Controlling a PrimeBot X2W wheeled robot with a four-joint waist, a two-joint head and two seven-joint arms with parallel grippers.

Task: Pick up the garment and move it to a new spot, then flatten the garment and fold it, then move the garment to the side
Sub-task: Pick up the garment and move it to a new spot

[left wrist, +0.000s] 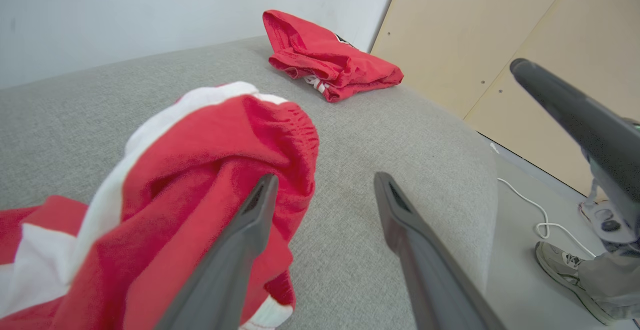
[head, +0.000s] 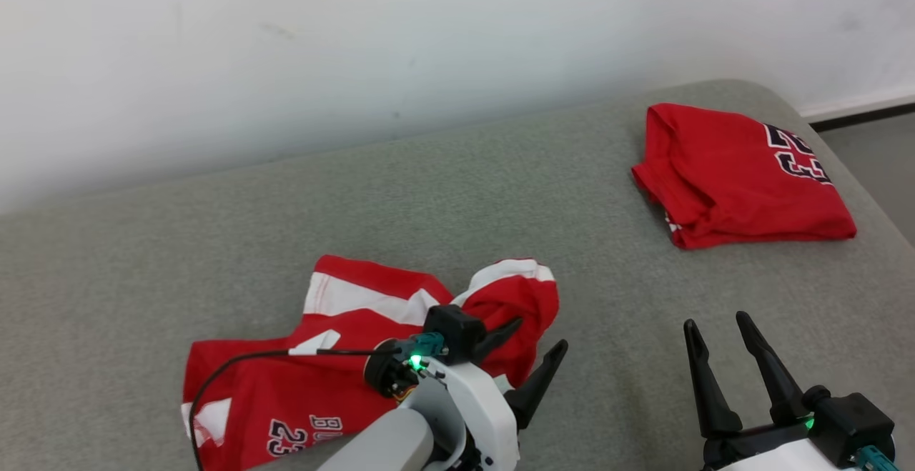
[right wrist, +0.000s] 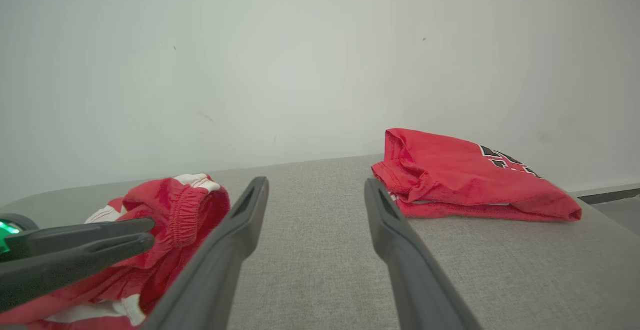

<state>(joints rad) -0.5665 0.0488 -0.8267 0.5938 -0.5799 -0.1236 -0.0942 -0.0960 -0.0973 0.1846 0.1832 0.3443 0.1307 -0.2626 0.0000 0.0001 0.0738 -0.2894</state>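
The garment (head: 343, 357), red shorts with white trim and a printed number, lies crumpled at the near left of the grey padded surface (head: 500, 192). My left gripper (head: 541, 333) stands open at the garment's right end. In the left wrist view its left finger (left wrist: 250, 230) lies against the bunched red waistband (left wrist: 210, 159) and its right finger is over the bare surface; nothing is clamped between them. My right gripper (head: 715, 321) hovers open to the right, over the bare surface, with nothing between its fingers (right wrist: 240, 230). The right wrist view shows the garment (right wrist: 185, 205) at its left.
A second red garment (head: 736, 178) lies folded at the far right corner of the surface. A white wall runs behind. Right of the surface's rounded edge are a beige panel (left wrist: 500, 29), a white cable on the floor (left wrist: 525, 205) and a person's shoe (left wrist: 565, 270).
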